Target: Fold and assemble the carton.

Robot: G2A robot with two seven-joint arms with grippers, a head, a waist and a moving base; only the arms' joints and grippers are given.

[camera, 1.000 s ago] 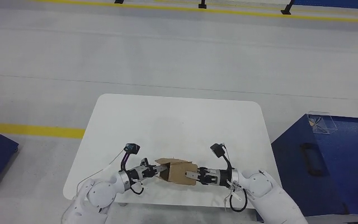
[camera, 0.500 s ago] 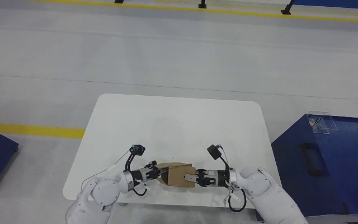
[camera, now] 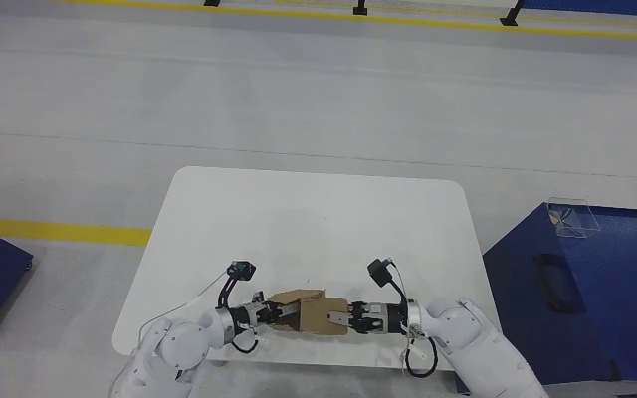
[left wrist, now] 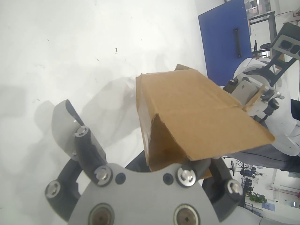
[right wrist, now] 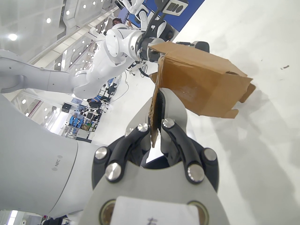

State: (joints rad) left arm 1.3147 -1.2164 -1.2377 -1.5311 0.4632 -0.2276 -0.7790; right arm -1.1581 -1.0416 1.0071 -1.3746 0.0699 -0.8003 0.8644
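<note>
While the carton (camera: 311, 310) is kept between both arms near the front edge of the white bench (camera: 318, 219), whether it rests on the surface cannot be told. A cardboard flap at its right end is pinched edge-on by the clenched right pincer (right wrist: 157, 101). The left pincer (camera: 279, 311) is seen released, spread wide: one finger (left wrist: 66, 118) stands apart from the cardboard, the other is hidden behind the carton's open left end.
</note>
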